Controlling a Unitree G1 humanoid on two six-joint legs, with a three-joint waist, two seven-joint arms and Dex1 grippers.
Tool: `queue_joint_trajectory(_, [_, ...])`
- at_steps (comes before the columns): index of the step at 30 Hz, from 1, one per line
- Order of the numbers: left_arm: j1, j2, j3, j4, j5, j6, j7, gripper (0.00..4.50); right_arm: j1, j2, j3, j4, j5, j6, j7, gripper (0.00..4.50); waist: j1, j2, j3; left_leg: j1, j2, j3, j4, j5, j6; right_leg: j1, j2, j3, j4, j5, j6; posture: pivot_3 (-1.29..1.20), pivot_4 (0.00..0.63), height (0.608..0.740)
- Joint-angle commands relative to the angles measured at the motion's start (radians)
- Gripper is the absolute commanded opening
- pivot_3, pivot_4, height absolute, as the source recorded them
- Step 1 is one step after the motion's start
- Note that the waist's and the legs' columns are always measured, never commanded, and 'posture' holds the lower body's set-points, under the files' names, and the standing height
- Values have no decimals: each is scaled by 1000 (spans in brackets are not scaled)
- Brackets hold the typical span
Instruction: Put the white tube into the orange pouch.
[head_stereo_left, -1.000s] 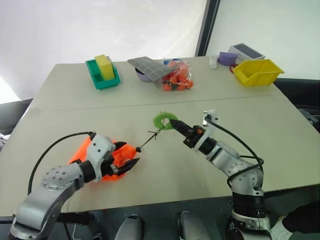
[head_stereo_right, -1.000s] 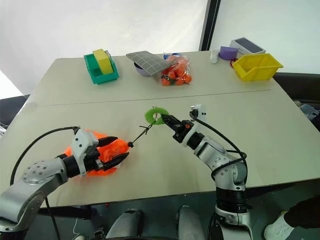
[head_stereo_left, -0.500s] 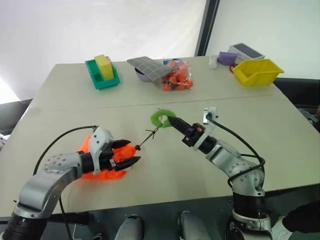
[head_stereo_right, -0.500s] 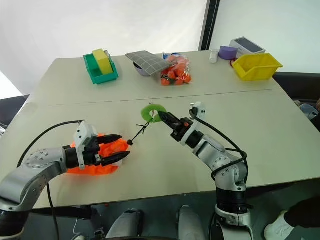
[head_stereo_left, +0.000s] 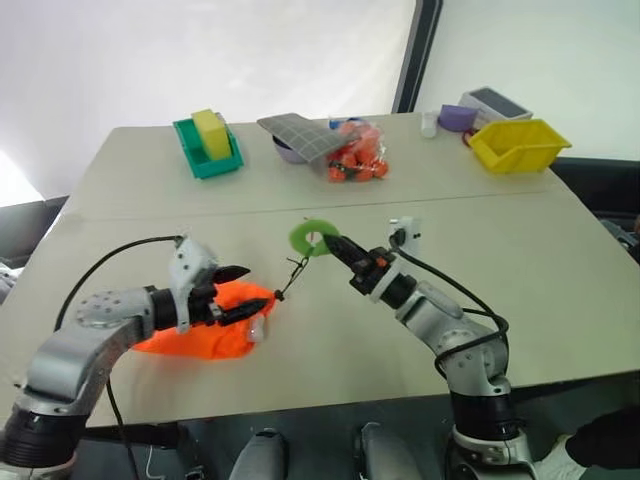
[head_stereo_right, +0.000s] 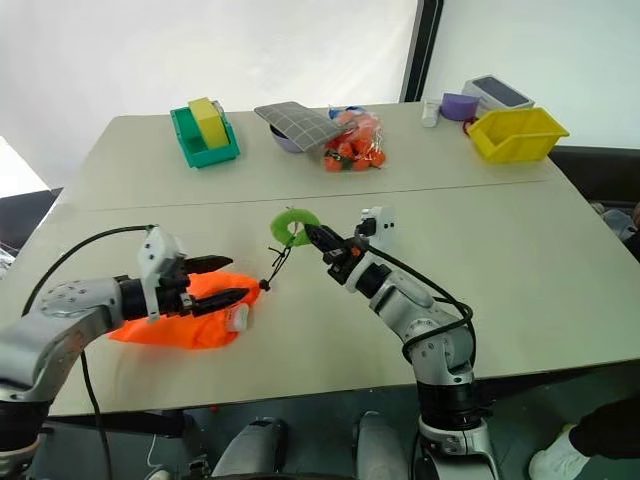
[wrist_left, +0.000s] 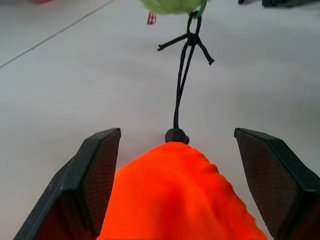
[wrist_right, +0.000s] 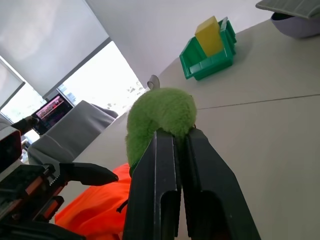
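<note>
The two head views look forward and down over the grey table (head_stereo_left: 420, 230) from above the arms, far enough back to take in its whole top, and they share nearly all of it. The left wrist view sits close over the orange pouch (wrist_left: 175, 195), looking along the cord (wrist_left: 184, 75). The right wrist view looks low across the table past the green ring (wrist_right: 160, 115) toward the left gripper (wrist_right: 95, 175).
</note>
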Motion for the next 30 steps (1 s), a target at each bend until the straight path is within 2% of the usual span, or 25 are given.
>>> queue_joint_trajectory(1, [-35,-8,-89,-58,140,-53,72,3880,-9,4,-7,-33,19,-18,12,0,-1,0,0,0,0,0,0,0,0,0,0,0,0,0,0,0,150,740])
queue_joint_trajectory(8, [-13,-59,-146,-54,250,-113,139,3880,4,36,-102,-17,129,34,-54,0,-3,0,0,0,0,0,-1,0,0,0,0,0,1,1,-1,0,150,740])
queue_joint_trajectory(12, [14,-127,-79,-19,193,-146,143,3880,28,49,-128,-8,184,72,-84,0,-2,0,0,0,0,0,0,0,0,0,0,0,1,0,0,0,150,740])
queue_joint_trajectory(14, [15,-169,-8,10,112,-133,130,3880,44,65,-141,1,222,98,-107,0,-1,0,0,0,0,0,0,0,0,0,0,0,1,0,0,0,150,740])
queue_joint_trajectory(22, [-1,-108,23,142,60,-192,-63,3880,58,131,-150,31,269,99,-169,0,-4,1,0,1,1,0,0,0,0,0,1,0,2,0,0,0,150,740])
queue_joint_trajectory(30, [-65,-57,-7,254,121,-280,-164,3880,42,164,-179,55,334,74,-230,0,-3,1,0,1,1,0,0,0,0,0,1,0,1,0,0,0,150,740])
